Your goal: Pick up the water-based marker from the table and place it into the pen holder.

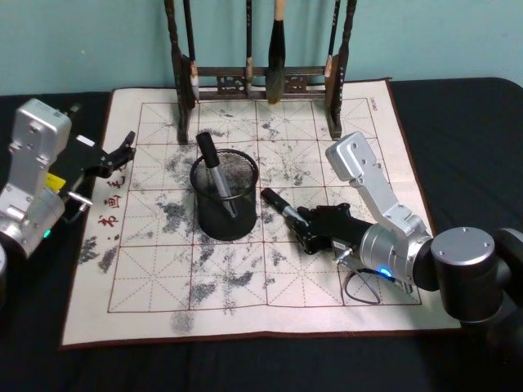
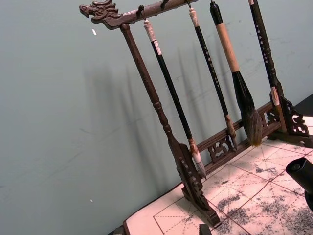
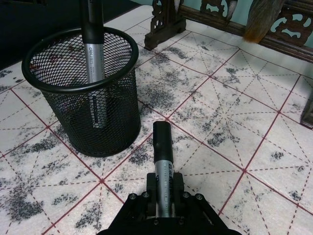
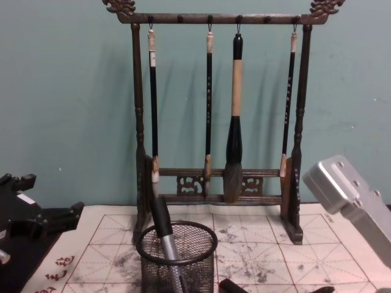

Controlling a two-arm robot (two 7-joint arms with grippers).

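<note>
A black-capped grey water-based marker (image 1: 280, 204) lies low over the white mat (image 1: 245, 286), just right of the pen holder (image 1: 225, 198), a black mesh cup. My right gripper (image 1: 301, 222) is shut on its rear half; in the right wrist view the marker (image 3: 163, 164) points from the gripper (image 3: 164, 199) straight up the picture, the pen holder (image 3: 83, 93) to its left. Whether it touches the mat I cannot tell. Another marker (image 1: 214, 170) leans inside the cup, also seen in the chest view (image 4: 164, 235). My left gripper (image 1: 121, 155) rests open at the mat's left edge.
The tall wooden brush rack (image 1: 261, 82) with several hanging brushes stands at the mat's far edge, behind the cup. The dark table (image 1: 458, 122) surrounds the mat. The right forearm (image 4: 354, 201) rises at the chest view's right.
</note>
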